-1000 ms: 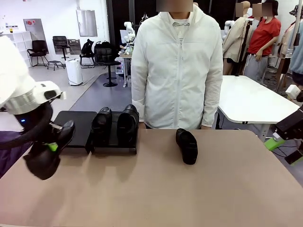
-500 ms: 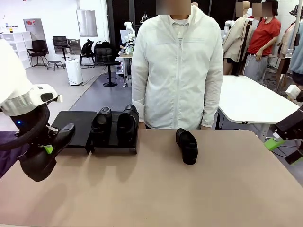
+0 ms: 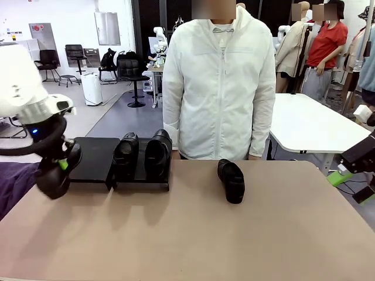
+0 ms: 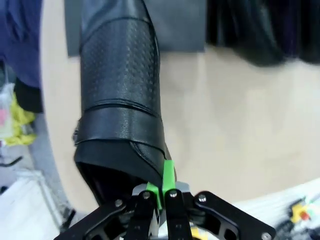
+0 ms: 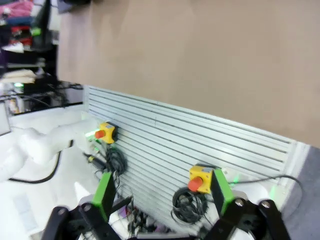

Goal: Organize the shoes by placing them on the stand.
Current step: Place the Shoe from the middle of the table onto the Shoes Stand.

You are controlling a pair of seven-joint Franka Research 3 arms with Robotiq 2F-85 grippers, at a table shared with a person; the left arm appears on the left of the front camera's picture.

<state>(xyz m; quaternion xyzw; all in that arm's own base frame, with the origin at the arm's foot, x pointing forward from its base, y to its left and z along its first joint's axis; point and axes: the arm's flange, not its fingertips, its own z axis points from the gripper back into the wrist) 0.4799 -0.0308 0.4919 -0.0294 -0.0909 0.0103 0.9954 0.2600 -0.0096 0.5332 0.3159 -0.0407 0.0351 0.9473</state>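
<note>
My left gripper is shut on the heel rim of a black shoe, which hangs just off the left front corner of the stand. In the left wrist view that shoe points away from the gripper toward the stand's bare left section. Two shoes stand side by side on the right section. Another shoe lies on the table in front of the person. My right gripper hangs open past the table's right edge; its green pads hold nothing.
A person in a white jacket stands at the far side behind the tan table. Below the right gripper are the table's edge, a ribbed panel with two red stop buttons and cables.
My left gripper has carried the shoe away from me, toward the left section of the stand, and the shoe has swung round. The right arm and the other shoes have stayed put.
</note>
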